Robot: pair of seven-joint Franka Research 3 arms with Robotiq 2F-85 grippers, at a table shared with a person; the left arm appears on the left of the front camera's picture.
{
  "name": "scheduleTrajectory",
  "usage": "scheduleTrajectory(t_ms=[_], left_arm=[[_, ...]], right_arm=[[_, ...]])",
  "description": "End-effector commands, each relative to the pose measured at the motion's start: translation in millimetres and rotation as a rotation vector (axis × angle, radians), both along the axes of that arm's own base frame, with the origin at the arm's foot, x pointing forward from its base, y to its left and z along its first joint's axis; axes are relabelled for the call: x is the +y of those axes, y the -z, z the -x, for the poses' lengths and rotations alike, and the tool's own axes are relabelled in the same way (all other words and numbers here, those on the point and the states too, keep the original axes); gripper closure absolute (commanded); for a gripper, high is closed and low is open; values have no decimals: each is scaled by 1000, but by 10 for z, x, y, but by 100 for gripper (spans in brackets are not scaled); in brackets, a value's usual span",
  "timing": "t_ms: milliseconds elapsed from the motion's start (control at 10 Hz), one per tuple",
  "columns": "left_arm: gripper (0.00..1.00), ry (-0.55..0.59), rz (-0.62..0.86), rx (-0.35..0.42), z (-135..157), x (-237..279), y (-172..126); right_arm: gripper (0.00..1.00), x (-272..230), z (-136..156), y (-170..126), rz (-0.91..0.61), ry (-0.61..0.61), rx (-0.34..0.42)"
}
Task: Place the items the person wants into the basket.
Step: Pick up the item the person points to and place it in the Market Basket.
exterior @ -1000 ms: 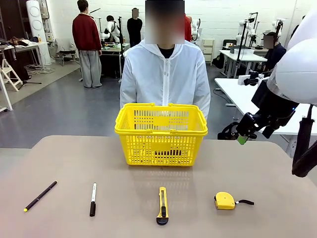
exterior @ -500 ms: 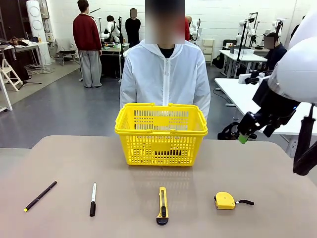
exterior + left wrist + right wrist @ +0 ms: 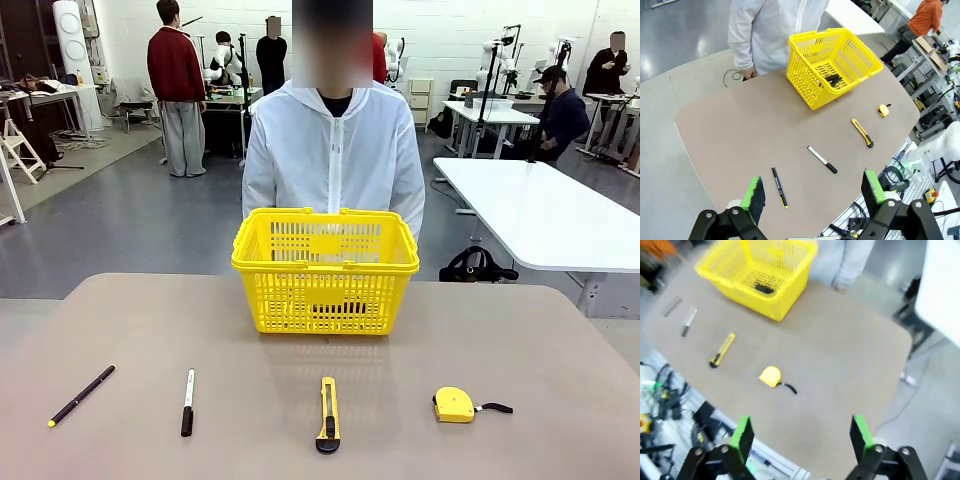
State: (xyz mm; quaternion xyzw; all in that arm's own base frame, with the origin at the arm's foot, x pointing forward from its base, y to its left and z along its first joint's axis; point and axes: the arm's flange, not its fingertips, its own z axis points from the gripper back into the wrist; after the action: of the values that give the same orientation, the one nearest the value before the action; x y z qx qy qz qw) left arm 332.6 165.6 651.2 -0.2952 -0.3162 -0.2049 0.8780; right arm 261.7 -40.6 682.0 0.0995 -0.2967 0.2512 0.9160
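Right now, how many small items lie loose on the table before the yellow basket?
4, in a row from the robot's left: slim black pen with yellow tip, white-barrelled black-capped marker, yellow-and-black utility knife, rounded yellow tape measure. The yellow plastic lattice basket could hide more.

I have drawn the right gripper (image 3: 801, 434) back from the right side of the basket (image 3: 325, 270), and it now hangs spread wide, high and well apart from it.

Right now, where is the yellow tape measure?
In the front view the tape measure lies on the table toward the robot's right, to the right of the utility knife and nearer the camera than the basket.
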Motion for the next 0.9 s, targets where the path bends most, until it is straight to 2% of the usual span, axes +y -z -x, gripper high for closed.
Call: scheduleTrajectory(t_ms=[0, 200, 400, 500, 600, 800], left_arm=[[0, 17, 13, -16, 10, 10, -1], [0, 17, 13, -16, 10, 10, -1], [0, 17, 13, -16, 10, 10, -1], [0, 17, 13, -16, 10, 10, -1], [0, 17, 13, -16, 10, 10, -1], [0, 17, 13, -16, 10, 10, -1]], right_arm=[[0, -206, 91, 122, -99, -32, -100], [0, -483, 179, 347, -164, 8, -130], [0, -513, 388, 420, -181, 7, -175], [0, -481, 433, 416, -180, 24, -178], [0, -577, 291, 337, -161, 29, -130], [0, -577, 291, 337, -161, 29, -130]])
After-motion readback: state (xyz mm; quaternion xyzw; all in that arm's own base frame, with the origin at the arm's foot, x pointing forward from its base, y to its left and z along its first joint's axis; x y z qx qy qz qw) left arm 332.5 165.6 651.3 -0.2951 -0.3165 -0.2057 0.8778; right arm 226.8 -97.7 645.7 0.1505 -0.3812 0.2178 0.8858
